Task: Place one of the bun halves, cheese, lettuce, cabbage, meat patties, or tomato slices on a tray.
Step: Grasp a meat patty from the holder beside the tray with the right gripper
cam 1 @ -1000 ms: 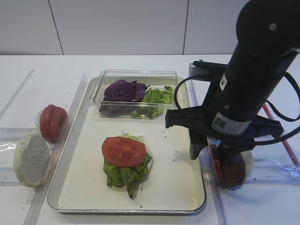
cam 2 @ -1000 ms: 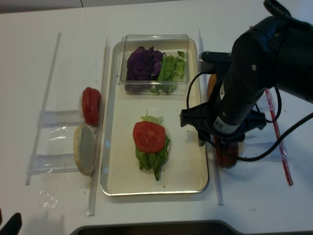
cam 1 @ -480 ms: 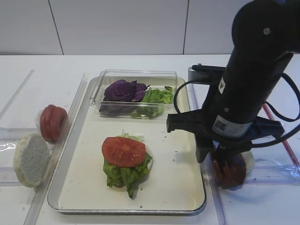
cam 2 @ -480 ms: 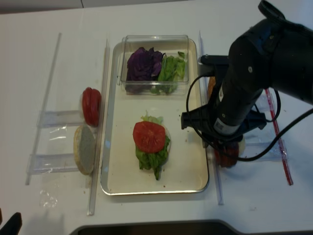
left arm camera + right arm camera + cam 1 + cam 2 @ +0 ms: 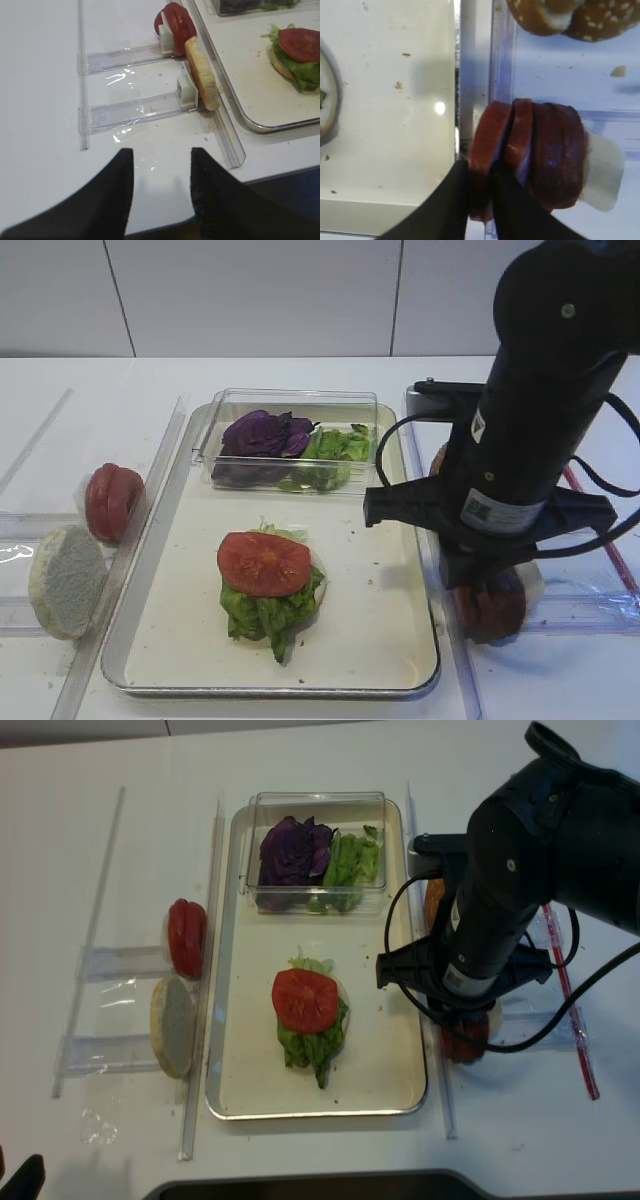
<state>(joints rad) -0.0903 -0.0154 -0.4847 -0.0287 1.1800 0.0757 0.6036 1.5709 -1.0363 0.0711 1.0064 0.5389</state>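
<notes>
Patties are standing on edge in a row, packed face to face in a clear rack (image 5: 502, 75) just beside the right rim of the tray (image 5: 380, 125). The right gripper (image 5: 480, 205) is pinching the meat patties (image 5: 530, 155) at their outermost disc, the one nearest the tray: one dark finger is lying along its outer face, the other is wedged into the narrow slot between it and its neighbour. In the overhead view the right arm (image 5: 500, 920) is hiding most of the row, so only a red edge is showing below it.

Risk is sitting mainly in that slot. The discs are pressing against each other, so the second one may be clinging to the first and riding up with it, then dropping onto the rack or the tray rim. The grip is also taking only the lower edge of the disc, as far as the wrist view shows, so the patty may be pivoting or slipping out as it lifts. A pale wedge-shaped stop (image 5: 602, 170) is backing the row; a sideways pull could be toppling the remaining discs against it.

On the tray, a tomato slice (image 5: 264, 563) is already resting on lettuce (image 5: 262, 610) over a bun base; a patty released off-centre could be sliding off that soft, uneven stack.

The left gripper (image 5: 160, 187) is hovering partly open and empty, near the left rack with its tomato slices (image 5: 175, 22) and bun half (image 5: 202, 75).
</notes>
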